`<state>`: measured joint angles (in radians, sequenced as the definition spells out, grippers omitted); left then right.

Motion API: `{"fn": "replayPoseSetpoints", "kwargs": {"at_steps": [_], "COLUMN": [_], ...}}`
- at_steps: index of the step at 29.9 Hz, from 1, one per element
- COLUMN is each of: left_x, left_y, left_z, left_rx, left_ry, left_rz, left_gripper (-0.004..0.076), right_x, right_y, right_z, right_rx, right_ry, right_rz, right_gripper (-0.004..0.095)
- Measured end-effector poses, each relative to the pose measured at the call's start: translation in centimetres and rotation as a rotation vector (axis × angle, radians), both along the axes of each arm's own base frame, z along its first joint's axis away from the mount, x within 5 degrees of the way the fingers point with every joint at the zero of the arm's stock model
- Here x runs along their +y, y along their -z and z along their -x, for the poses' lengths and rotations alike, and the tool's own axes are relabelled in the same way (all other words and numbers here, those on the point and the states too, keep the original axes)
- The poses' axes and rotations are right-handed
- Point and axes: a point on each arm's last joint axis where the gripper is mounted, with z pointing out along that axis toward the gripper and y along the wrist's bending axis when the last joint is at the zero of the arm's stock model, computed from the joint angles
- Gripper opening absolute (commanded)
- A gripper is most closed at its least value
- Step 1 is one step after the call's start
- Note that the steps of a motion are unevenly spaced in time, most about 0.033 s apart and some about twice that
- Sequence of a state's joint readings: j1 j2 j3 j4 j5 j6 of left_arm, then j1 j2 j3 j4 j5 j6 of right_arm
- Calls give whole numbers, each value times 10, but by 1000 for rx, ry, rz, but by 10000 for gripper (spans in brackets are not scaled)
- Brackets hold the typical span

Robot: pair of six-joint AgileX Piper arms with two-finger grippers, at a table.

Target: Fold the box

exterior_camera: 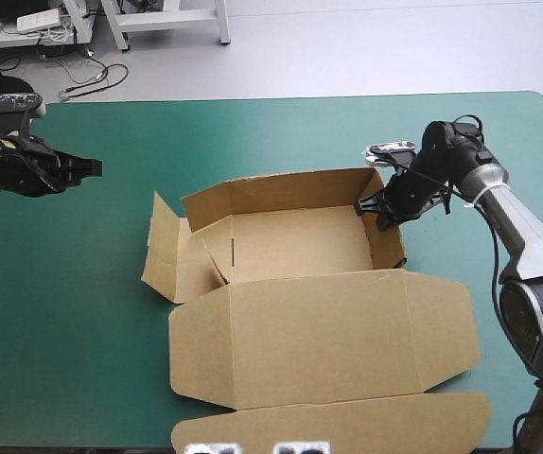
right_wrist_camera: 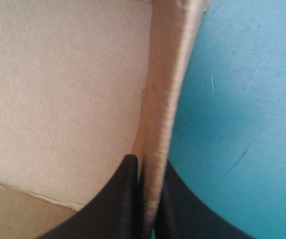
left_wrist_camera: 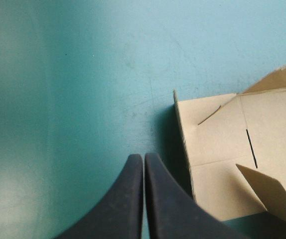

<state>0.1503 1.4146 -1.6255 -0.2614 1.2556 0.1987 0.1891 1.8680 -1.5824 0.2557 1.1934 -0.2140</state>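
Note:
The brown box (exterior_camera: 295,251) sits mid-table as an open tray: back and right walls stand up, the left flaps (exterior_camera: 169,253) splay outward, and the big lid (exterior_camera: 324,340) lies flat toward the near edge. My right gripper (exterior_camera: 377,210) is shut on the box's right wall near its far corner. In the right wrist view the wall's top edge (right_wrist_camera: 163,114) runs up between the black fingers (right_wrist_camera: 125,199). My left gripper (exterior_camera: 92,168) hovers shut over the teal-green cover, well left of the box. The left wrist view shows its gripper (left_wrist_camera: 143,159) closed and empty, the box's left flap (left_wrist_camera: 222,149) ahead and to one side.
The teal-green table (exterior_camera: 82,312) has bare cover to the left, right and far side of the box, widest at the left and right. The lid's end flap (exterior_camera: 338,424) reaches close to the table's near edge.

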Motion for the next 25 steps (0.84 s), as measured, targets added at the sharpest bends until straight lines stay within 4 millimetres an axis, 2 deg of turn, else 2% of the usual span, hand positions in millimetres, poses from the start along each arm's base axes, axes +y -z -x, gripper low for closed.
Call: {"fn": "replayPoseSetpoints", "kwargs": {"at_steps": [5,10,17,20,25], "left_x": [5,26,74,85,89], "left_y": [10,23,37,46,66], "left_z": [-10,-24,-37,-46,-68], "left_rx": [35,56,-2,-25,-26], "left_ry": [-1,-37,-75,-62,-35], "left_rz": [-15,87,302,365,492], "left_gripper": [-1,-1,-1,-1,-1], "right_x": [3,-7,-41,-48,-51], "right_y": [-1,-16,-89,-117,-162], "right_z": [-1,1,16,28,53], "right_rx": [-3,-16,-216,-294,-418], "right_ry": [11,27,89,99,91], "right_rz": [-38,-108,-203,-230,-276], "right_gripper": [-20,-20,-20,-20,-20]}}
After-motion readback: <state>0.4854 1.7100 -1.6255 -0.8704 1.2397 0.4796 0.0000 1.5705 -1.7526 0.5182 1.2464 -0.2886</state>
